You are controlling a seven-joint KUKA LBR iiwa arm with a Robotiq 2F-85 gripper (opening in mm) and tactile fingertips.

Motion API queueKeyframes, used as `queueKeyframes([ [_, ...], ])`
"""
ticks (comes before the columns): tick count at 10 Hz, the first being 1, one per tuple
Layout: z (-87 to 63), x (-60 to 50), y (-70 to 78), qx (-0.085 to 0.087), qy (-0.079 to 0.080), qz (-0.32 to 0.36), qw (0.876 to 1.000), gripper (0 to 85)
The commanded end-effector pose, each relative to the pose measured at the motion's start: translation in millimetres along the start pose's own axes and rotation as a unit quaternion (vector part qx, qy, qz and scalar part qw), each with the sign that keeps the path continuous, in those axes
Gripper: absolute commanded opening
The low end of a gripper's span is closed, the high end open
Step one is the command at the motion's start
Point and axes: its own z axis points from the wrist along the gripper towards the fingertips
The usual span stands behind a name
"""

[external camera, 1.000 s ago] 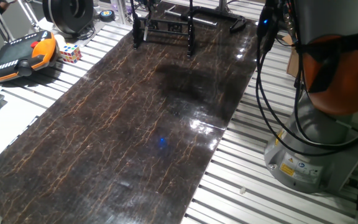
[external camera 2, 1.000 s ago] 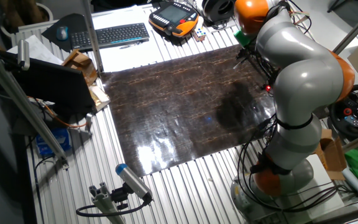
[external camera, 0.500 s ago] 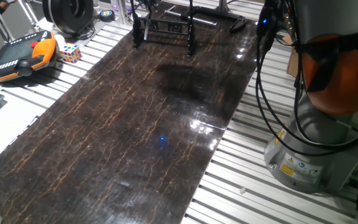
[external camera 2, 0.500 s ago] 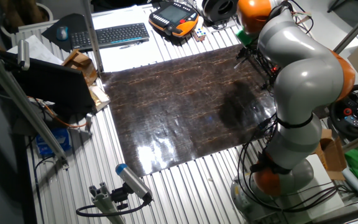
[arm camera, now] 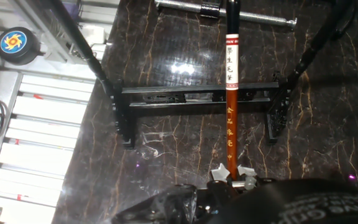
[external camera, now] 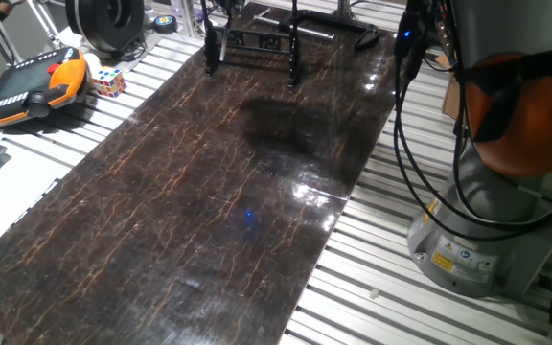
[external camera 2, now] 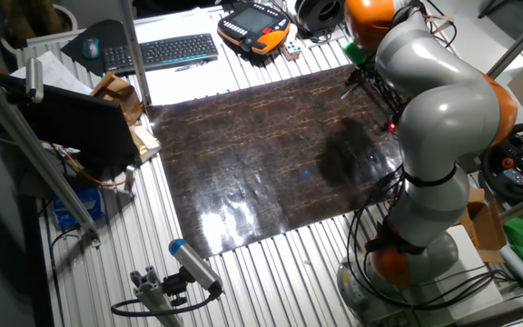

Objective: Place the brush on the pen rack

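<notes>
In the hand view my gripper (arm camera: 232, 173) is shut on the lower end of the brush (arm camera: 230, 124). Its orange-brown shaft runs straight away from the fingers, past a white lettered section to a dark far end. The brush is held above the pen rack (arm camera: 166, 94) and crosses over its horizontal crossbar; I cannot tell whether they touch. The pen rack is a black frame with feet at both ends. It stands at the far end of the dark marbled mat (external camera: 218, 192) in one fixed view (external camera: 252, 43). The arm (external camera 2: 434, 100) hides the gripper in the other fixed view.
A silver rod with a black clamp (arm camera: 253, 18) lies beyond the rack. A big black spool (external camera: 103, 19), a colour cube (external camera: 106, 81) and an orange-black pendant (external camera: 36, 86) sit left of the mat. A keyboard (external camera 2: 162, 50) lies farther off. The robot base (external camera: 477, 230) stands at the right.
</notes>
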Motion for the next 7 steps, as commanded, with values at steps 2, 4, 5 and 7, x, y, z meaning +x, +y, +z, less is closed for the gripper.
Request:
queueKeyframes([
  [2, 1.9, -1.0, 1.9, 0.001, 0.003, -0.001, 1.000, 1.0],
  [4, 3.2, -1.8, 4.2, 0.002, 0.005, -0.004, 1.000, 1.0],
  [5, 3.2, -2.6, 5.6, 0.003, 0.005, -0.004, 1.000, 1.0],
  [7, 4.2, -5.4, 7.6, 0.004, 0.014, -0.007, 1.000, 1.0],
])
